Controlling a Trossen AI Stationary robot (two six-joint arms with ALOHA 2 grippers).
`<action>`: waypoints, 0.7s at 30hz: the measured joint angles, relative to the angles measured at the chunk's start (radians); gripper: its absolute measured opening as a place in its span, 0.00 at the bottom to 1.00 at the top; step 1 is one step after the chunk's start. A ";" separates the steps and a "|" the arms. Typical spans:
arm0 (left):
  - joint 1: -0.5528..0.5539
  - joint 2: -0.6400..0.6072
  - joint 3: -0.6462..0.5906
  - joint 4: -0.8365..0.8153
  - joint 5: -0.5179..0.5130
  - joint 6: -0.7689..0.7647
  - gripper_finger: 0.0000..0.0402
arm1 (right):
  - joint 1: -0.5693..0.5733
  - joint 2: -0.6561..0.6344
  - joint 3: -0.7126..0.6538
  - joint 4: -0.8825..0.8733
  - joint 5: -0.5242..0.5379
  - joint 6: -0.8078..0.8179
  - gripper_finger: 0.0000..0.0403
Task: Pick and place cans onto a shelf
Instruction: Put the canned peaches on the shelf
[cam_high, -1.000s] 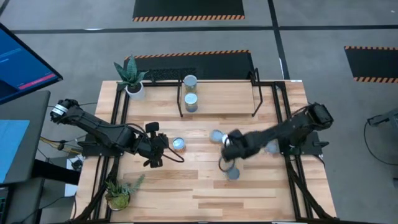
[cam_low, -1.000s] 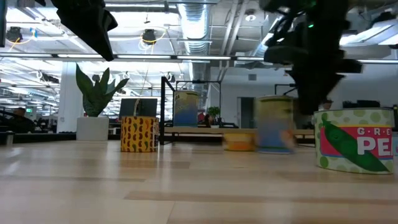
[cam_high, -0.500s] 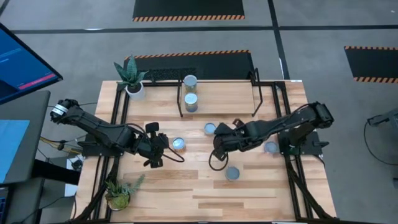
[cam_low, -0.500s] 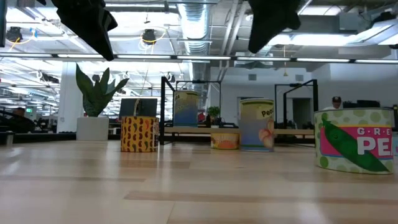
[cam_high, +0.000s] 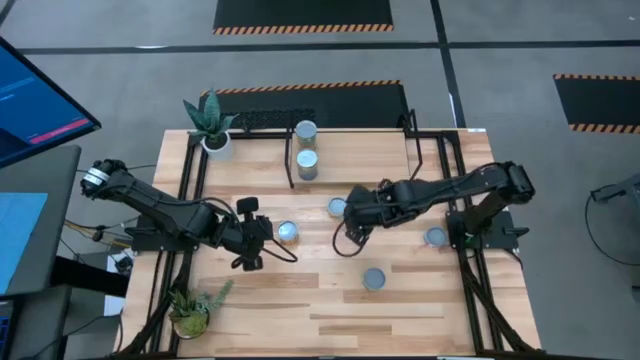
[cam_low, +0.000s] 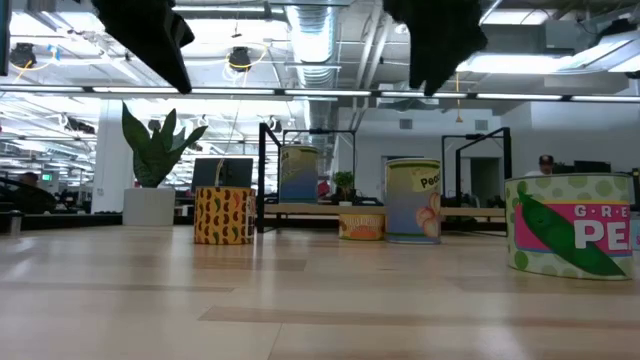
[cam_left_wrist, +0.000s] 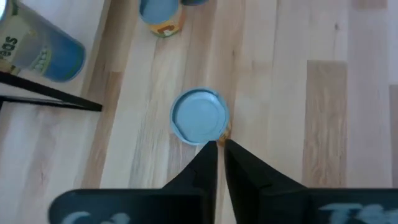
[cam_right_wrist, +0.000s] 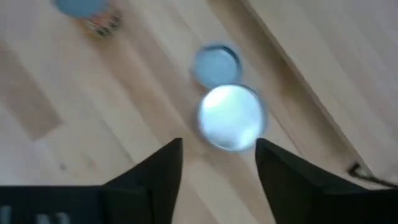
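Right gripper spread above a can, shelf run still ahead

My right gripper (cam_high: 352, 222) hangs with its fingers spread wide and empty, just beside a can (cam_high: 338, 207) standing mid-surface in front of the shelf (cam_high: 350, 165). Through my right wrist camera a shiny can top (cam_right_wrist: 231, 117) sits just ahead of my two fingers. My left gripper (cam_high: 258, 243) waits on the left with its fingers pressed almost together, tips well above another can (cam_high: 288, 233) and holding nothing.

Two cans (cam_high: 306, 130) already stand on the shelf's left end. Two more sit on the surface, one near the front (cam_high: 374, 278) and one far right (cam_high: 435, 237).

The risks, as I judge them: if I drop off-centre, one finger could land on the lid and tip the can or shove it toward the shelf's black frame. A shallow grip on the smooth wall could let it slip during the lift. Swinging in toward the shelf, I might also clip the two cans already placed there
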 joint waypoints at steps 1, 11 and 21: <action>0.009 0.000 0.000 0.005 0.000 -0.016 0.06 | -0.013 0.000 0.000 -0.022 0.000 0.000 0.60; 0.156 0.000 0.000 0.039 0.008 -0.200 0.28 | -0.225 0.001 -0.054 -0.123 -0.116 -0.102 0.64; 0.198 0.000 0.000 0.045 0.034 -0.267 0.39 | -0.345 0.002 -0.162 0.080 -0.307 -0.312 0.64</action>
